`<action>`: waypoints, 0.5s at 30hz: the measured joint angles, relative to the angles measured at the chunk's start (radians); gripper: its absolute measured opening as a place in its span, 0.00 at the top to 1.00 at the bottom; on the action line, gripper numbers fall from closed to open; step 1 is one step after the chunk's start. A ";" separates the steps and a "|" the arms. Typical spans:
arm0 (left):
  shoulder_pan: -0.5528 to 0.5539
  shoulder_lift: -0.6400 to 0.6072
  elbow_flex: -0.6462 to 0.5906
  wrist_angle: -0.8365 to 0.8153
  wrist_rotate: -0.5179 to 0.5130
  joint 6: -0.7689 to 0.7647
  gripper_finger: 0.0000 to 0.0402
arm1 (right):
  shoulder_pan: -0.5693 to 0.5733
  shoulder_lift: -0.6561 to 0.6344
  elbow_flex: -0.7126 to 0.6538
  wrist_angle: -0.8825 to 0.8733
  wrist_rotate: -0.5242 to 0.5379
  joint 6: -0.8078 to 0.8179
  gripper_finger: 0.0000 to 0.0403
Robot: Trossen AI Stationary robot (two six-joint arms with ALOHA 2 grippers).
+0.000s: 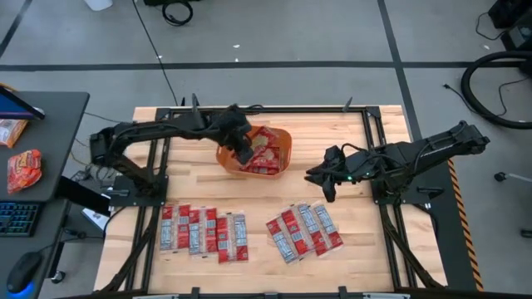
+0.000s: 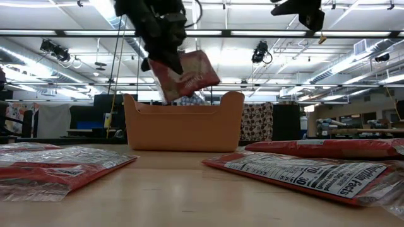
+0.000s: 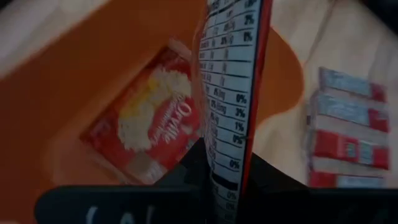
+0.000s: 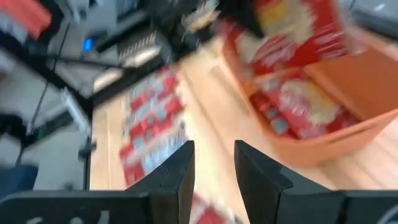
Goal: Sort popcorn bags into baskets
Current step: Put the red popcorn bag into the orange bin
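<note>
I am holding one popcorn bag (image 2: 184, 77) pinched by its edge in my left gripper (image 1: 243, 155), hanging over the orange tub (image 1: 283, 163) at approx. 12 o'clock on the table, w/ other bags already lying inside. My right gripper (image 1: 327, 186) is waiting at 3 o'clock, empty, fingers (image 4: 180, 171) a bit apart. Risk, imo: the bag is hanging tilted near the rim, so releasing now could make it land on the wall and slide out.

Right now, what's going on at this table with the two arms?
The left claw holds a popcorn bag above the orange tub, which already has bags inside. The right claw hangs empty and open beside the tub, over bare table. Two rows of popcorn bags lie at the table's front.
</note>
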 joint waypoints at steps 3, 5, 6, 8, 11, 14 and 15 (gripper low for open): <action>0.007 0.070 0.074 -0.055 -0.018 0.092 0.90 | 0.000 0.005 0.000 -0.015 -0.049 -0.052 0.71; 0.007 0.117 0.118 -0.064 -0.022 0.186 0.90 | 0.000 0.006 -0.001 -0.036 -0.048 -0.066 0.71; 0.007 0.139 0.137 -0.075 -0.024 0.258 0.90 | -0.001 0.006 -0.001 -0.029 -0.041 -0.068 0.71; 0.007 0.178 0.166 -0.096 -0.029 0.405 0.90 | -0.009 0.006 -0.001 -0.026 -0.001 -0.092 0.71; 0.010 0.225 0.186 -0.140 -0.043 0.557 0.90 | -0.025 0.006 -0.001 -0.025 0.081 -0.110 0.71; 0.020 0.258 0.189 -0.187 -0.040 0.667 0.89 | -0.049 0.006 -0.001 -0.011 0.118 -0.076 0.71; 0.023 0.266 0.190 -0.195 -0.042 0.691 0.89 | -0.059 0.006 -0.001 -0.011 0.122 -0.078 0.71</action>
